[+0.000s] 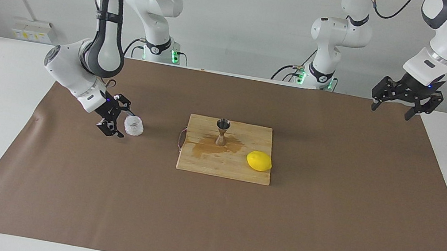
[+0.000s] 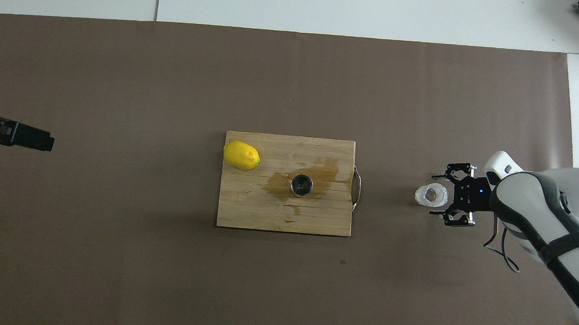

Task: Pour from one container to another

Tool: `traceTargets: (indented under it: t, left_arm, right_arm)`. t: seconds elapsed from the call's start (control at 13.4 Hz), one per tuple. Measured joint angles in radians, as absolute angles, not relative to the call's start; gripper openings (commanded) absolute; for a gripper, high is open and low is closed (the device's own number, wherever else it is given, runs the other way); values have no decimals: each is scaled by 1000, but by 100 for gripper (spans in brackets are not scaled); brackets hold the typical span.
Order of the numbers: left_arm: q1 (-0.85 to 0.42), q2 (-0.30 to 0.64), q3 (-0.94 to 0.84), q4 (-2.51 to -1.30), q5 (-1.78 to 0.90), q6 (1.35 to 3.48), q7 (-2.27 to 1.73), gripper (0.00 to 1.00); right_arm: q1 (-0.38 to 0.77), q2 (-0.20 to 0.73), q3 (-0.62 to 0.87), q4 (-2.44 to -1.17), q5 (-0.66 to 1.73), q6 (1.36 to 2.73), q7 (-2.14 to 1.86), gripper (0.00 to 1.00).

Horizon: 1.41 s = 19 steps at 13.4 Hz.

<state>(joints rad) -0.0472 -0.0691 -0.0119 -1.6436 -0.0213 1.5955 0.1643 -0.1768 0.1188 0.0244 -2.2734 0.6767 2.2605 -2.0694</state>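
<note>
Between parted fingers point(image 1: 119, 135), seemingly untouched: cup point(image 1: 133, 125)

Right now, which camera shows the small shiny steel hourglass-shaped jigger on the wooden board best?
The facing view: the steel jigger shows its two cones and narrow waist, upright on the wooden board. The overhead view shows only its round mouth.

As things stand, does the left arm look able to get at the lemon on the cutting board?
Probably yes. The left gripper waits, open, above its end of the mat, and nothing stands on the mat between it and the lemon. The jigger stands beside the lemon, toward the right arm's end.
</note>
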Motion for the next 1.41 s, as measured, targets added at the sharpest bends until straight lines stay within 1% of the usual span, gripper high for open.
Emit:
traceTargets:
  t: [0.37,0.6,0.82,1.04,1.41]
  left_arm:
    - [-47,-69,-12,-1644,-21,1595,164,100]
    - [-47,-69,-12,-1644,-21,1595,164,100]
    - [-47,-69,-12,-1644,-21,1595,164,100]
    - [-47,-69,-12,-1644,-21,1595,164,100]
    - [-47,-69,-12,-1644,-21,1595,164,100]
  right_arm:
    - [-222,2,22,-2271,677,2200,-2013,100]
    - [-229,-24,22,-2253,646,2198,-1929,100]
    - [-223,-43,34,-2179,501,2164,-1731,100]
    - [-186,-75,40,-2139,440,2131,-1523,100]
    - [-55,-96,45,-2095,281,2127,-1053,100]
